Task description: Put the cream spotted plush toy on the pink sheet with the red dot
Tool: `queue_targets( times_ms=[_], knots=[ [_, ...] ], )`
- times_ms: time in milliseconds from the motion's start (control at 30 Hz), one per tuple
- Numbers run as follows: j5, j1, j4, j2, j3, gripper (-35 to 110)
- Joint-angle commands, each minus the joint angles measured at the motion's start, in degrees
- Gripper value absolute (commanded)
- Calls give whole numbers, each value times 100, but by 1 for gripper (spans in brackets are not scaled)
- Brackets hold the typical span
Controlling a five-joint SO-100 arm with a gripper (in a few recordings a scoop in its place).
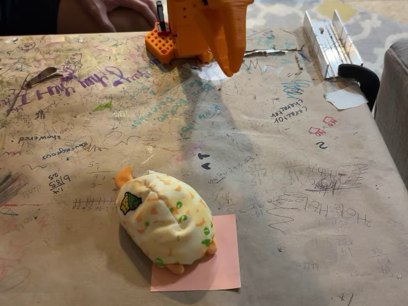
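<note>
The soft cream spotted plush toy [164, 220] is lying across the flat pink paper sheet's [220, 268] far left part (dot hidden). Little is being left beyond centring. The far orange gripper [231, 64] is being held clear; its opening cannot be told.

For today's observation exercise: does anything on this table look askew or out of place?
The plush toy lies only partly on the pink sheet, overhanging its upper-left edge onto the table. The gripper hangs far off.
</note>
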State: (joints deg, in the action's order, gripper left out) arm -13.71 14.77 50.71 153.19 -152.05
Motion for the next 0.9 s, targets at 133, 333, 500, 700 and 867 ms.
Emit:
queue_targets(
  times_ms=[133, 333, 500, 700, 867],
  knots=[
    [563, -360, -668, 967, -1345, 0],
    [563, -369, 158, 3647, -2522, 0],
    [703, -510, 448, 4017, -2584, 0],
    [747, -536, 439, 3999, -2566, 0],
    [738, -527, 439, 3999, -2566, 0]
  ],
)
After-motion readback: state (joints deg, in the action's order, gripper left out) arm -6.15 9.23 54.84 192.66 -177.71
